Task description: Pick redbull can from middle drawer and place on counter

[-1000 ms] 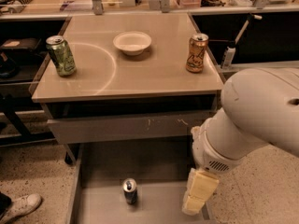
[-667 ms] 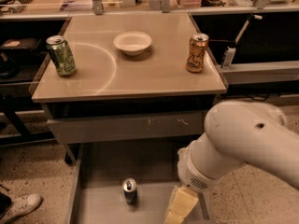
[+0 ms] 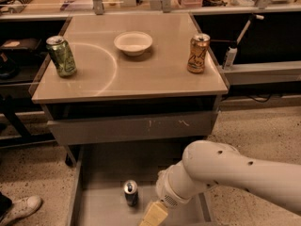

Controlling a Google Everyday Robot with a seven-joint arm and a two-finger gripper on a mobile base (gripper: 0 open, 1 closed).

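Note:
The redbull can (image 3: 130, 192), slim and dark with a silver top, stands upright on the flat bottom of the open middle drawer (image 3: 101, 180) at the bottom of the camera view. My white arm reaches in from the right. Only the cream-coloured base of my gripper (image 3: 153, 215) shows at the bottom edge, just right of the can and apart from it. The beige counter (image 3: 155, 74) with a white arc mark lies above the drawers.
On the counter stand a green can (image 3: 61, 56) at the left, a white bowl (image 3: 133, 43) at the middle back and an orange-gold can (image 3: 198, 53) at the right. A grey drawer with a scuffed front (image 3: 134, 127) sits under the counter. A shoe (image 3: 21, 208) is at bottom left.
My arm has swung leftward and lower over the open drawer, bringing the gripper from the drawer's right side to just beside the can. The can has not moved.

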